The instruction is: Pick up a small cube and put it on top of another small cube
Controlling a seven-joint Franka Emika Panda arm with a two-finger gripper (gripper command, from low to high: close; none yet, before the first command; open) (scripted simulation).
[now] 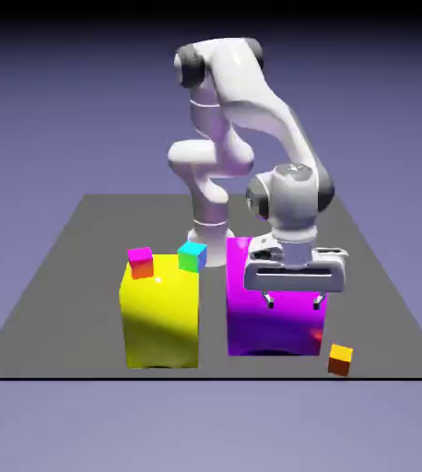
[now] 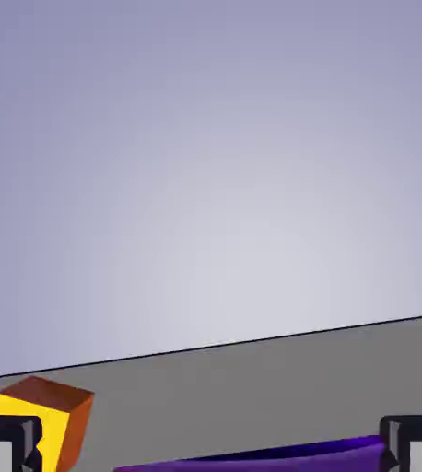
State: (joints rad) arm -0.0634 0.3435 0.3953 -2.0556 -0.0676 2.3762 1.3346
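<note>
Orange-topped small cube (image 1: pixel 340 360) nearest, arm (image 1: pixel 293 129) bent downward, gripper (image 1: pixel 293 301) wide open, empty.

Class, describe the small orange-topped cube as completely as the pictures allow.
The small cube has flat, plain faces: an orange-yellow top and darker red-brown sides, with no visible markings. Its material is unclear. It sits level near the table's front edge, in the exterior view's lower right, beside the big purple block but apart from it. No gripper finger holds it.

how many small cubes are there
3 in view: orange-topped cube at the table's front edge, magenta-topped cube and cyan-topped cube on the yellow block. Others may be hidden.
</note>
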